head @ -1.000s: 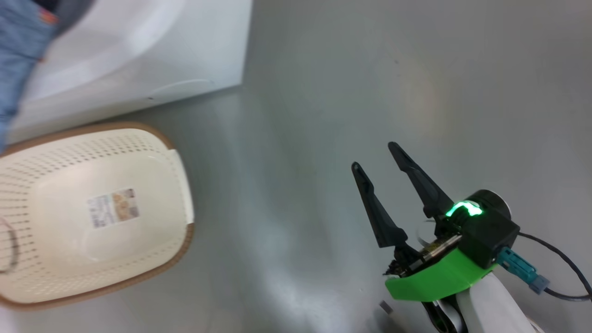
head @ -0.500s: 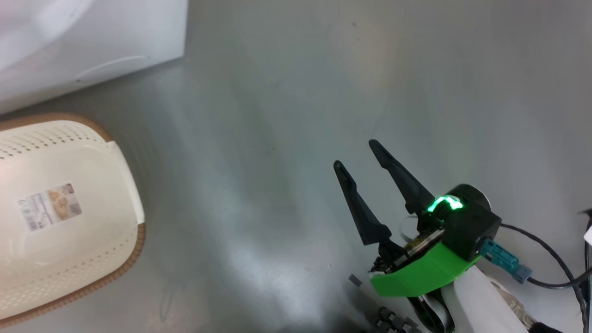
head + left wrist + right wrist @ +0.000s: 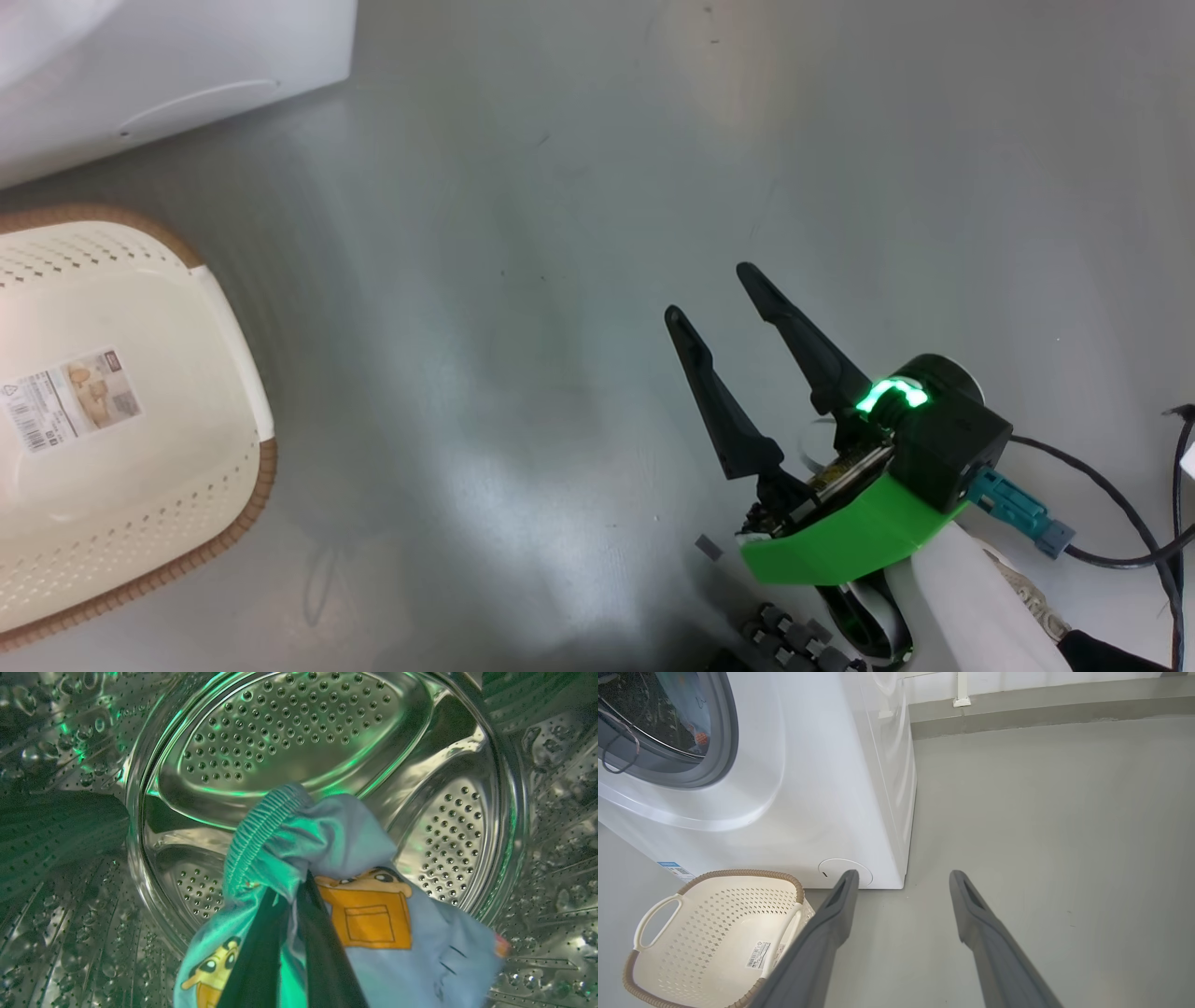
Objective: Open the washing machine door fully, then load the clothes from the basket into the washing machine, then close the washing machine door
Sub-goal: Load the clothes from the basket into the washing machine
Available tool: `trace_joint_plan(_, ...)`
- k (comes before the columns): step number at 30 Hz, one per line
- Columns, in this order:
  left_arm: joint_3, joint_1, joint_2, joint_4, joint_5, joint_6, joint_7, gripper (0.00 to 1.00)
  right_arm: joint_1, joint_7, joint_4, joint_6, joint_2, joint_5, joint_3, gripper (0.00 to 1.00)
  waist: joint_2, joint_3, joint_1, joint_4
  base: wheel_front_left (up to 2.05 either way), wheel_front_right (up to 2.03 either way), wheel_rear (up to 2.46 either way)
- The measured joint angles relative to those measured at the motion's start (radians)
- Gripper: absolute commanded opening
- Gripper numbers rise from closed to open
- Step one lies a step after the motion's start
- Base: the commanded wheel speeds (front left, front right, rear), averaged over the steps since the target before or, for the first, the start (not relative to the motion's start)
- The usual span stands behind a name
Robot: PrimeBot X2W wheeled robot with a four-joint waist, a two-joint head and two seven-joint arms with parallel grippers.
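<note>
Inside the washing machine's steel drum (image 3: 289, 732), my left gripper (image 3: 299, 882) is shut on the clothes (image 3: 364, 835), light blue fabric with orange cartoon figures that hangs around its dark fingers. In the right wrist view the white washing machine (image 3: 822, 788) stands with its grey seal (image 3: 724, 742) uncovered, and blue clothes (image 3: 686, 709) show within. The washing machine door is out of view. The cream basket (image 3: 233, 523) sits empty on the floor before the machine (image 3: 187, 65), also the basket (image 3: 714, 914). My right gripper (image 3: 708, 291) hangs open over bare floor, right of the basket, and its own view shows the right gripper (image 3: 904, 873) open too.
Grey floor spreads to the right of the machine up to a low wall ledge (image 3: 1041, 709). A round flap (image 3: 845, 870) sits low on the machine's front. Black cables (image 3: 1120, 523) trail by my right forearm.
The head camera has swung, so basket and machine slid left in its picture, and the blue fabric at its top left has gone out of frame. The right gripper stays open.
</note>
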Motion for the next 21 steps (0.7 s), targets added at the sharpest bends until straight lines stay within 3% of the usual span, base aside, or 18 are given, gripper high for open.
trace_joint_plan(13,-0.014,-0.014,-0.039,0.199,-0.051,-0.041,0.075,0.0,-0.012,0.0,0.002,0.0,0.001,0.0,-0.001,1.0,0.0,0.017,0.0,0.013,0.0,0.0,0.0)
trace_joint_plan(14,-0.015,-0.012,-0.041,0.203,-0.052,-0.041,0.077,0.21,-0.012,0.0,0.003,0.0,0.001,0.0,-0.001,1.0,0.0,0.017,0.0,0.013,0.0,0.0,0.0)
trace_joint_plan(15,-0.017,-0.006,-0.043,0.204,-0.052,-0.041,0.078,0.79,-0.012,0.0,0.005,0.0,0.001,0.0,-0.001,1.0,0.0,0.016,0.0,0.014,0.0,0.0,0.0)
trace_joint_plan(16,-0.019,0.001,-0.049,0.208,-0.053,-0.041,0.084,1.0,-0.012,0.0,0.007,0.0,0.001,0.0,-0.002,1.0,0.0,0.015,0.0,0.016,0.0,0.0,0.0)
trace_joint_plan(21,-0.027,0.026,-0.061,0.209,-0.061,-0.041,0.081,1.0,-0.013,0.0,0.011,0.0,0.001,0.0,-0.005,1.0,0.0,0.007,0.0,0.023,0.0,0.0,0.0)
